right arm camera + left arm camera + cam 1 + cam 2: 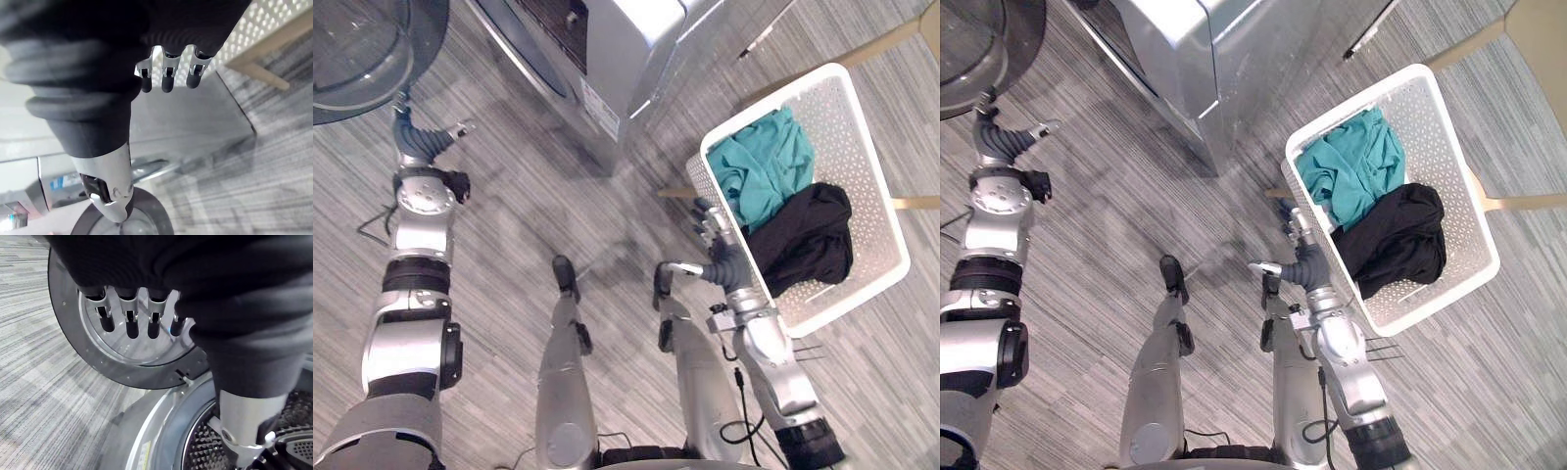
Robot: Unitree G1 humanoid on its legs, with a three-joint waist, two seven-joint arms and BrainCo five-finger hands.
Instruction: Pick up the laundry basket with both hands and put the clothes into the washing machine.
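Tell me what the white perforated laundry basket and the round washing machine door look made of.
The white perforated laundry basket: likely moulded plastic, matte, given its regular holes and rigid rim. The round washing machine door: clear glossy window, glass or plastic, in a dark grey ring, probably plastic.

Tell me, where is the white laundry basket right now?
In the eye views the laundry basket sits on the robot's right, just right of the washing machine, holding teal clothes and black clothes; the right robot hand is at its near rim.
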